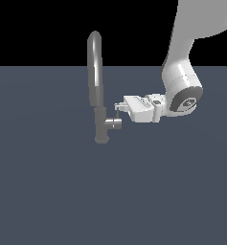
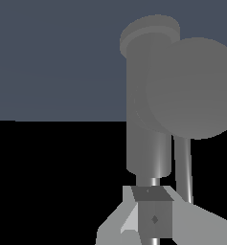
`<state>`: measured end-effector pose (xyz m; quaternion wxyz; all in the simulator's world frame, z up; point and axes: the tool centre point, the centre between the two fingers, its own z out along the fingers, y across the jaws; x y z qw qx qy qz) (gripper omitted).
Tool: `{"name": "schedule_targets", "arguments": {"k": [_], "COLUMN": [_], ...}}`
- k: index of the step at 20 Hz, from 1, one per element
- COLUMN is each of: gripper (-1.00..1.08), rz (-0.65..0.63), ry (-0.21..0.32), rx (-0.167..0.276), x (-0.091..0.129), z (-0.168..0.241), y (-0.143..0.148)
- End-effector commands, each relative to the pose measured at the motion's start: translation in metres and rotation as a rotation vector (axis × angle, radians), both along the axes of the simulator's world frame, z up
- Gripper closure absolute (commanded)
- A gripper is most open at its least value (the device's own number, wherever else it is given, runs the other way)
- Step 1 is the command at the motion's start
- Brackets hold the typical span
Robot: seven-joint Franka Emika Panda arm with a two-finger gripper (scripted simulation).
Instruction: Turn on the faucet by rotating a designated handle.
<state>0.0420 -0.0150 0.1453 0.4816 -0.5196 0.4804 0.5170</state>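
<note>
Nearest the wrist camera sits the white two-fingered hand [image 2: 151,217], its pale fingers [image 2: 134,215] filling the lower edge of that view. Between them a thin grey metal lever pin, the handle [image 2: 155,184], runs up out of the hand toward the faucet body. Whether the fingers press on the pin or only bracket it cannot be told from either view: the contact itself is hidden.

In the exterior view the hand [image 1: 119,107] reaches in horizontally from the exterior view's right, carried on the white arm [image 1: 182,91]. Its fingertips meet the handle [image 1: 117,114] just above the short horizontal side cylinder [image 1: 115,124].

That cylinder projects from the thicker lower body of the tall slim grey metallic faucet [image 1: 99,95], which stands upright on the flat dark blue-grey counter [image 1: 48,182]. The high arched spout rises well above the hand. In the wrist view the rounded end of the side cylinder [image 2: 191,88] looms large beside the faucet body [image 2: 146,95].

Judged step: engagement of the handle, with rotation not yet evident. The next move calls for a firm hold or push on the pin, then a sweep around the side cylinder's axis, keeping the fingers from sliding off the pin's end.
</note>
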Motion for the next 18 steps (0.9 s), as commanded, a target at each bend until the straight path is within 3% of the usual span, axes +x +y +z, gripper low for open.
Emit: {"name": "schedule_targets", "arguments": {"k": [1,13,15,18], "gripper": [1.08,1.08,1.08,1.08], "rz": [0.0,0.002,-0.002,-0.001], "ry": [0.0,0.0,-0.011,-0.008], "rx": [0.0,0.001,-0.002,-0.001], "x": [0.0,-0.036,-0.028,-0.04], "z": [0.0,0.0,0.003,-0.003], "y": [0.0,-0.003,-0.002,-0.003]}}
